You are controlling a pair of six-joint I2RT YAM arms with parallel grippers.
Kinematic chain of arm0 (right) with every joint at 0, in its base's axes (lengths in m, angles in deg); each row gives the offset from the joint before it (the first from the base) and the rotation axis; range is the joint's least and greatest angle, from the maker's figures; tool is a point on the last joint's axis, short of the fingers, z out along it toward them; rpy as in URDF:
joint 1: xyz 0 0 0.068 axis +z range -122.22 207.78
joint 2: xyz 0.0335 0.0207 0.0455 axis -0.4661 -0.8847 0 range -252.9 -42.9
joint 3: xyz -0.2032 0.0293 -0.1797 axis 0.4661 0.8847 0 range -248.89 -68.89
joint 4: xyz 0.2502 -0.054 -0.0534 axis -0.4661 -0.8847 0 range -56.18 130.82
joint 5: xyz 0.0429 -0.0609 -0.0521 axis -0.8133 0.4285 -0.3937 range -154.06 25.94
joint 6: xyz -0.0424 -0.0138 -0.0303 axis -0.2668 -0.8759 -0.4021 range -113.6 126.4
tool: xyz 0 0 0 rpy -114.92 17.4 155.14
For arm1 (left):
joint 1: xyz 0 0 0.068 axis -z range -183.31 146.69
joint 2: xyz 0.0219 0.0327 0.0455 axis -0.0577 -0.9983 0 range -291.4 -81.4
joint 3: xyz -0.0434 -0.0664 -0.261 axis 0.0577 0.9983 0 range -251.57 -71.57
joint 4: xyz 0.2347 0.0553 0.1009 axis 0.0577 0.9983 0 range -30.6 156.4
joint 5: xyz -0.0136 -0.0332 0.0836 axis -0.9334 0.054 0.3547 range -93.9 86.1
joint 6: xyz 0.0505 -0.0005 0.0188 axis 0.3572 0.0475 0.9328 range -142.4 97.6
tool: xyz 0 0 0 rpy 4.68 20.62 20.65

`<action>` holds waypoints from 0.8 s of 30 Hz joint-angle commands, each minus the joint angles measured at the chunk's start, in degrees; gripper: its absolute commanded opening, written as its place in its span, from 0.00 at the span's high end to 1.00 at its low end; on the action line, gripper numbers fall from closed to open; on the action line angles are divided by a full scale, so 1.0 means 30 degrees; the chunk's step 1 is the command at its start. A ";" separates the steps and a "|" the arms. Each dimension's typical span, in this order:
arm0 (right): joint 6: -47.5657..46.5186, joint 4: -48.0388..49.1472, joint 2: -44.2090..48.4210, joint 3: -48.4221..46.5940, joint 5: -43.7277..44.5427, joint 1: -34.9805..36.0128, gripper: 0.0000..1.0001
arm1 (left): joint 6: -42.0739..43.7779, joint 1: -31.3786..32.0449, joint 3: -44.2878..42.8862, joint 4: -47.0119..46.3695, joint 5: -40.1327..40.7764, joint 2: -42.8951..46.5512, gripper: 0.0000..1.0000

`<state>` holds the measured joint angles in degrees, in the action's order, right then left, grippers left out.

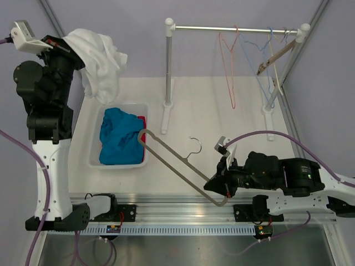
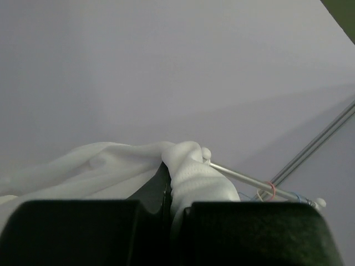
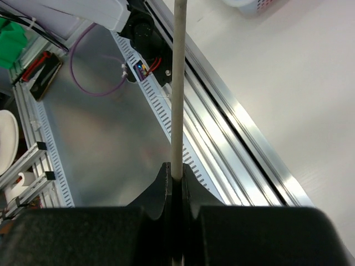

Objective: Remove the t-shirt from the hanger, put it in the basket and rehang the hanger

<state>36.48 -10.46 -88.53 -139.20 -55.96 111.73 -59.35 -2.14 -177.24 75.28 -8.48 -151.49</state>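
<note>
**Left wrist view.** The left gripper (image 2: 166, 185) is clenched on a bunched fold of the white t-shirt (image 2: 191, 172). The rest of the cloth trails off to the left, with only the lilac wall (image 2: 166, 66) behind it. This pinch cannot be seen from above, where the draped fabric covers the fingers.

**Right wrist view.** The right gripper (image 3: 174, 173) is closed on the upper bar of the hanger (image 3: 178, 83). The bar runs up out of the jaws and crosses the aluminium rail (image 3: 238, 144) at the table's near edge. A purple cable (image 3: 91, 83) lies on the metal plate below.

**Top external view.** The whole layout shows only here.
- The t-shirt (image 1: 102, 61) hangs crumpled and limp from the raised left arm, at the far-left corner of the table and well apart from the hanger.
- The hanger (image 1: 172, 163) is beige and bare. It lies slanted across the table.
- Its metal hook (image 1: 194, 147) points away from the arms.
- Its left end is at the rim of a white bin (image 1: 94, 152), and its right corner is in the right gripper (image 1: 221, 185).
- The bin holds a blue garment (image 1: 119, 141) with a red edge showing beside it.

**Surroundings.** The white table (image 1: 211, 111) carries a clothes rack (image 1: 233, 29). On its rail hang a pink wire hanger (image 1: 228, 72), blue wire hangers (image 1: 266, 83) and a tilted wooden one (image 1: 274, 58).
</note>
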 commanded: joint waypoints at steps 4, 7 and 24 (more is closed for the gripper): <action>-0.0449 0.0573 0.0530 -0.1117 0.1284 -0.0061 1.00 | 0.0012 -0.0360 0.3958 -0.0723 -0.0028 0.2295 1.00; -0.0010 0.0134 0.0677 -0.1146 0.1431 -0.0090 1.00 | -0.0105 -0.0360 0.6241 -0.0956 0.0296 0.3320 1.00; 0.0871 -0.0747 -0.0757 -0.2551 0.6029 -0.0090 1.00 | -0.2095 -0.1269 1.7754 -0.1543 0.3079 0.7424 1.00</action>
<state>39.63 -13.59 -89.71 -143.41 -43.66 111.73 -62.27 -5.64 -129.20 72.76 -1.86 -129.91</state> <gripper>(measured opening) 0.069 0.022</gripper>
